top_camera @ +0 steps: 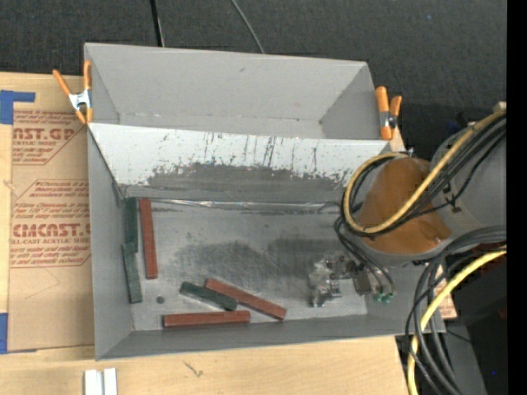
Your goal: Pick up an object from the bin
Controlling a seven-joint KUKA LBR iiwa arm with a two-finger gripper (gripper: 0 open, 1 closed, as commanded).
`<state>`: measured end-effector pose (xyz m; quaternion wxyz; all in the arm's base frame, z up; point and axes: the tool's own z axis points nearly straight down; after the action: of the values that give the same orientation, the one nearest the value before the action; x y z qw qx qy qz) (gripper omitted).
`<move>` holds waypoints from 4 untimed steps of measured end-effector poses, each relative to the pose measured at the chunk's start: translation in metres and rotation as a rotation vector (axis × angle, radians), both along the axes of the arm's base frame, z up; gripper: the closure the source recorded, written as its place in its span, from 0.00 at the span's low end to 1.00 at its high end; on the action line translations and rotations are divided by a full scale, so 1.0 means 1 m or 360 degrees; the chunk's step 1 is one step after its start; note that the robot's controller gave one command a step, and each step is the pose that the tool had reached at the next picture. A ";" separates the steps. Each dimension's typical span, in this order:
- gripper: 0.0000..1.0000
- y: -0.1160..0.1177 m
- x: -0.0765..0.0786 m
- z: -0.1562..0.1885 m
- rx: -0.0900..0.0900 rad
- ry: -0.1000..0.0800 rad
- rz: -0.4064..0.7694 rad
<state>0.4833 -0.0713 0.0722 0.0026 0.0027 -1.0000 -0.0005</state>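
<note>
The bin floor [247, 237] is free in the middle and far part. Long sticks [148, 241] lie along the left wall, other sticks [245, 299] cross the near side.

Three red sticks [206, 320] and three green sticks [207, 296] lie flat. Half line the bin's [247, 245] left wall, half its front.

This looks like a robotics lab or test cell. A grey sheet-metal bin [222, 81] with sloped walls and a scratched, worn floor stands on a pale wooden worktop [247, 373]. A robot arm [403, 208] with an orange wrist cover reaches in from the right, looped with yellow and black cables [348, 197]. A few flat red-brown and dark green sticks [206, 319] lie loose inside the bin.
</note>
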 end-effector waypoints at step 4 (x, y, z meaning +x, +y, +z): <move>0.00 0.008 0.007 0.166 -0.0002 -0.0012 -0.0038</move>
<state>0.4899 -0.0637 0.2385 -0.0011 -0.0092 -1.0000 0.0000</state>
